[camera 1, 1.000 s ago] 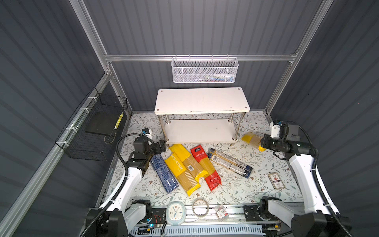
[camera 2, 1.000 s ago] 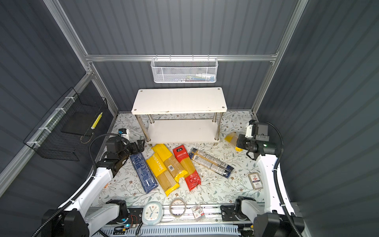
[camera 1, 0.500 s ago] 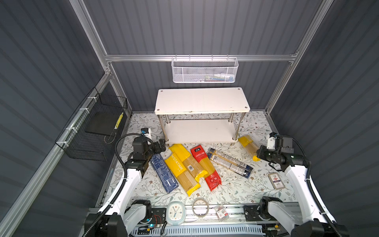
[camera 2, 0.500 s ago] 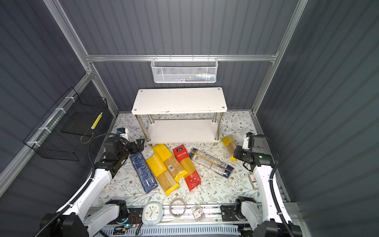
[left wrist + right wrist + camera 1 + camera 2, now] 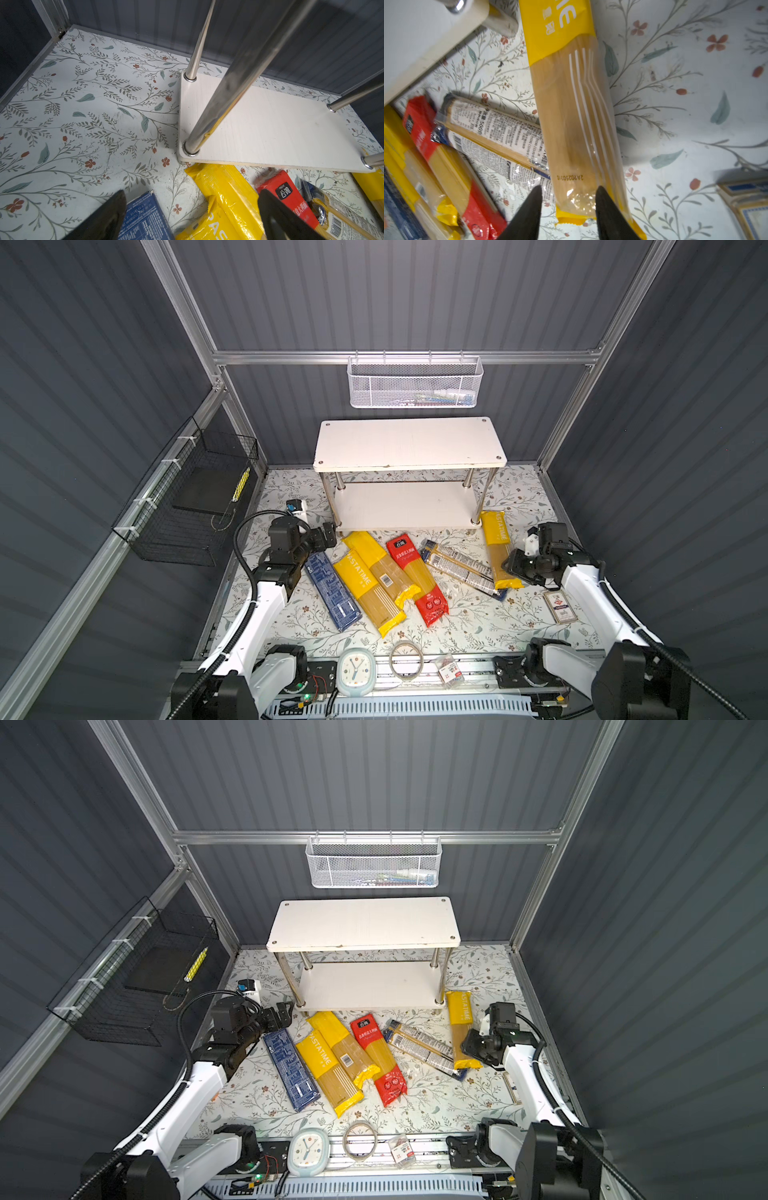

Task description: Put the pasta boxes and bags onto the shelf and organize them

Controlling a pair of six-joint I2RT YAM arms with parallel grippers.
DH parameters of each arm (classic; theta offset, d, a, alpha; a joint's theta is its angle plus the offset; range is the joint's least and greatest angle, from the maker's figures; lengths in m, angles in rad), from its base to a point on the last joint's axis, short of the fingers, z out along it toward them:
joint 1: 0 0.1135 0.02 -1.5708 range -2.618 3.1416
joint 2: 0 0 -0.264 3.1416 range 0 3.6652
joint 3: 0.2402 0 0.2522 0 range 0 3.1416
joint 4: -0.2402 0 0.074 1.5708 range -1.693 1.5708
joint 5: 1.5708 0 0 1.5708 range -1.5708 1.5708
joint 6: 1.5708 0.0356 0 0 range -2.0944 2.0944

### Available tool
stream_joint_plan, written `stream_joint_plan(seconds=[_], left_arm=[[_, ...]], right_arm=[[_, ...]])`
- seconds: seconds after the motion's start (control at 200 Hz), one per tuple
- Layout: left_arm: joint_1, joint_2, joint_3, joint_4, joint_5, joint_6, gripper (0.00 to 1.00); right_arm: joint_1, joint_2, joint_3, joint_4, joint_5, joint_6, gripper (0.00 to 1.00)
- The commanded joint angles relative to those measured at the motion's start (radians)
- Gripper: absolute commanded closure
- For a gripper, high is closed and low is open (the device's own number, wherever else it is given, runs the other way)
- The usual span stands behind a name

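Your left gripper [image 5: 328, 535] hangs wide open with nothing in it, over the far end of the dark-blue box [image 5: 332, 591], just off the shelf's [image 5: 409, 443] front-left leg. Moving right you've got the left yellow bag [image 5: 365, 593] and middle yellow bag [image 5: 384, 568] overlapping, then the red bag [image 5: 417, 578] and the clear bag [image 5: 463, 568]. All of them are flat on the floral table [image 5: 478, 626], none on the shelf. Your right gripper [image 5: 569, 193] sits partly open, straddling the near end of the right yellow bag [image 5: 498, 549] without pinching it. That bag lies across the clear bag.
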Motion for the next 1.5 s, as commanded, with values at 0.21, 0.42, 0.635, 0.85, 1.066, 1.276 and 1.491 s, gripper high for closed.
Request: stream_joint_plan(seconds=[0.21,0.42,0.635,0.85,1.066,1.276,1.491], left_arm=[[0.002,0.005,0.03,-0.035,0.013,-0.008,0.0],[0.003,-0.014,0.026,-0.043,-0.012,0.0,0.0],[0.003,-0.009,0.032,-0.048,-0.016,0.003,0.0],[0.003,-0.015,0.033,-0.055,-0.026,0.006,0.0],[0.003,-0.006,0.035,-0.051,-0.03,0.008,0.0],[0.003,0.0,0.03,-0.047,-0.024,0.002,0.0],[0.003,-0.003,0.029,-0.049,-0.025,0.006,0.0]], right_arm=[[0.078,0.154,0.191,-0.083,0.124,-0.104,0.12],[0.106,0.261,0.291,-0.119,0.212,-0.147,0.01],[0.107,0.401,0.346,-0.093,0.227,-0.197,0.01],[0.116,0.461,0.364,-0.064,0.205,-0.2,0.01],[0.134,0.521,0.37,-0.056,0.255,-0.187,0.01],[0.136,0.554,0.369,-0.026,0.278,-0.183,0.01],[0.135,0.594,0.371,-0.011,0.275,-0.178,0.09]])
